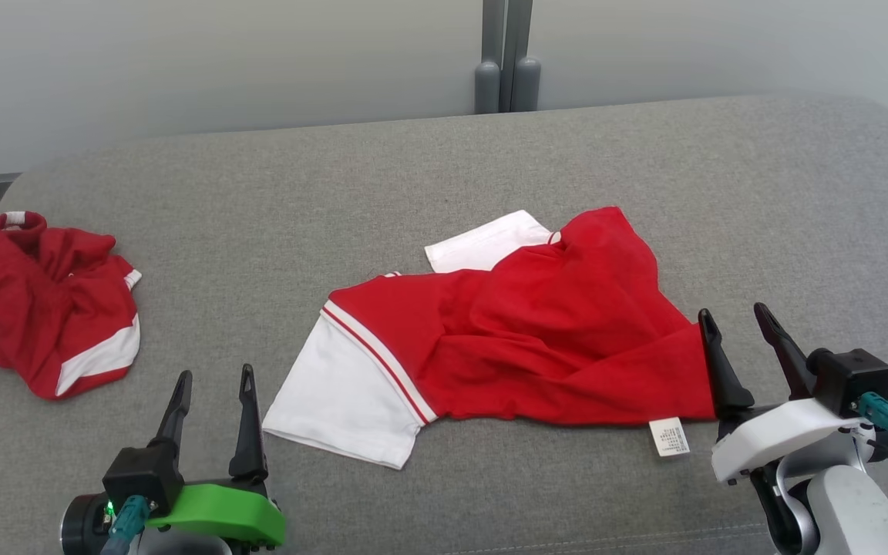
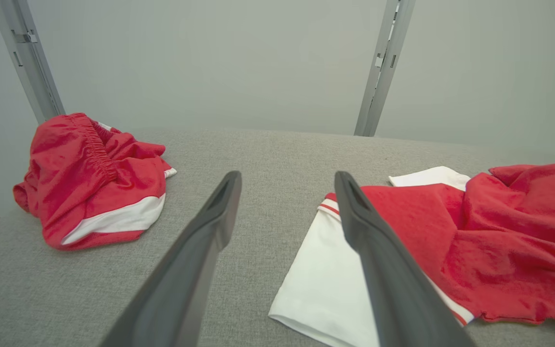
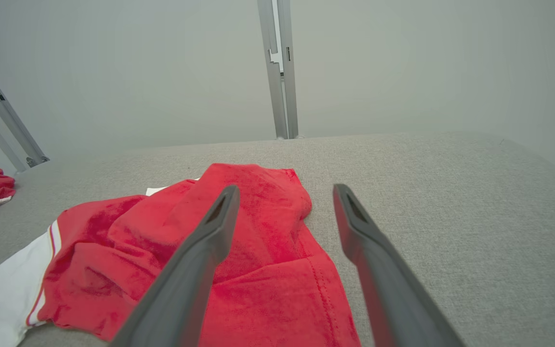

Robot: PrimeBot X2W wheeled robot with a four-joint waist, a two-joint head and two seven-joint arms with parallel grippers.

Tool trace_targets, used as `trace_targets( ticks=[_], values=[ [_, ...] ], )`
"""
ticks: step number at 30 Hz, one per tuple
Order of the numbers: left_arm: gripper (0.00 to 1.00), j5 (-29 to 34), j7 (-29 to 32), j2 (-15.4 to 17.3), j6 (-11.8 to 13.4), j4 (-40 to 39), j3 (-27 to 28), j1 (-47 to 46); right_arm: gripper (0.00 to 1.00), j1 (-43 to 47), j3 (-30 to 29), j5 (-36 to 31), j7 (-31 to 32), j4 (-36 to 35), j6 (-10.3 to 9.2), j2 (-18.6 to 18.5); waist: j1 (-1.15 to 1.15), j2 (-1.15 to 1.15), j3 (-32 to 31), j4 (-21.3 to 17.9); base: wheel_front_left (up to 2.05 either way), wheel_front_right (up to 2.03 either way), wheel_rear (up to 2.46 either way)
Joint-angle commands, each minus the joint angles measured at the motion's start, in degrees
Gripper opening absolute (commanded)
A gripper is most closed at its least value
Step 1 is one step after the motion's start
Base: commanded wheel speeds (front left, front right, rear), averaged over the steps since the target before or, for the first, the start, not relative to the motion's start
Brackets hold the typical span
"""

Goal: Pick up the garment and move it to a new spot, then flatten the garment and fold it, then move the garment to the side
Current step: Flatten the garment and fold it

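On the sofa [image 1: 444, 169], found the shirt [image 1: 552, 339] bunched mid-cushion, not flat yet. Saw left gripper [image 1: 214, 375] and right gripper [image 1: 734, 312] spread wide, holding nothing, right one beside the red hem. Could've easily pinched two layers there and dragged in wrinkles.

Open grey cushion [image 1: 259, 223] between red bundle [image 1: 43, 316] and garment [image 1: 552, 331] — twin posts [image 1: 507, 77] stand behind.

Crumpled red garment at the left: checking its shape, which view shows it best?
Left wrist view: the crumpled red garment is close, whole, with its waistband visible. Head view shows it whole but smaller; right wrist view catches an edge.
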Motion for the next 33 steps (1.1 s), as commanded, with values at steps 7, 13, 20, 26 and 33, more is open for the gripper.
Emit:
trace_targets(
  ticks=[7, 13, 20, 26, 33],
  values=[
    [1.0, 0.88, 0.01, 0.11, 0.48, -1.48, 1.36, 3.05, 1.0, 1.83, -1.82, -2.87, -1.57, 0.19, -0.02, 2.15, 0.0, 0.0, -2.31, 0.37, 0.0, 0.0, 0.0],
    [1.0, 2.28, 0.01, 0.49, 0.82, -2.49, 3.23, 4.57, 1.0, 3.31, -3.59, -3.92, -1.81, 0.02, -0.02, 3.01, 0.0, 0.0, -3.01, -0.21, 0.0, 0.0, 0.0],
    [1.0, 3.73, 0.01, 1.21, 1.61, -3.96, 5.37, 6.79, 1.0, 4.02, -4.14, -4.46, -1.32, -0.76, -0.01, 4.09, 0.0, 0.0, -3.56, -1.65, 0.0, 0.0, 0.0],
    [1.0, 4.13, 0.01, 1.47, 1.79, -5.11, 6.31, 8.02, 1.0, 4.88, -4.65, -4.68, -0.31, -0.47, -0.01, 4.5, 0.0, 0.0, -3.58, -2.34, 0.0, 0.0, 0.0],
    [1.0, 4.42, 0.01, 1.32, 1.34, -4.76, 5.9, 7.89, 1.0, 5.06, -5.9, -4.37, 2.27, 0.32, -0.01, 5.18, 0.0, 0.0, -3.55, -2.61, 0.0, 0.0, 0.0]
  ],
)
